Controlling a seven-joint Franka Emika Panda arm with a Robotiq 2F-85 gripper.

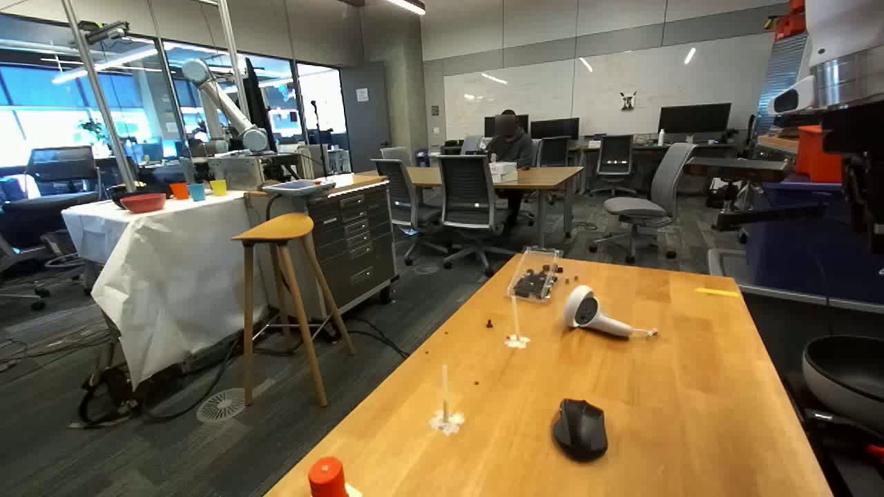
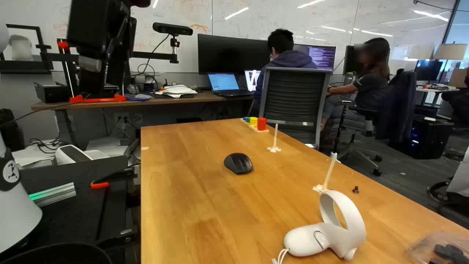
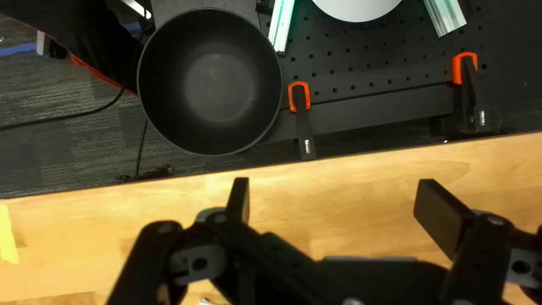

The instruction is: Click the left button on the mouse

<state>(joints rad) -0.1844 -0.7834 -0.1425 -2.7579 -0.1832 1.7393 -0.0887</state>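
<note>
The black mouse (image 1: 580, 431) lies on the wooden table (image 1: 663, 386) and also shows in an exterior view (image 2: 238, 163). Its left button cannot be told apart from the dark shell. My gripper (image 3: 332, 203) is open, with its two black fingers wide apart and only bare wood seen between them. In an exterior view the gripper (image 2: 93, 82) hangs high at the upper left, well above and apart from the mouse. It shows partly at the right edge of an exterior view (image 1: 871, 207). The mouse is out of the wrist view.
A white ringed controller (image 2: 322, 234) lies on the table. Two thin upright sticks (image 1: 445, 397) (image 1: 516, 321) stand near one long edge. A clear container of dark parts (image 1: 535, 281) and coloured rings (image 2: 261, 124) are on the table. A black bowl (image 3: 211, 80) and clamps (image 3: 299, 97) sit beyond the edge.
</note>
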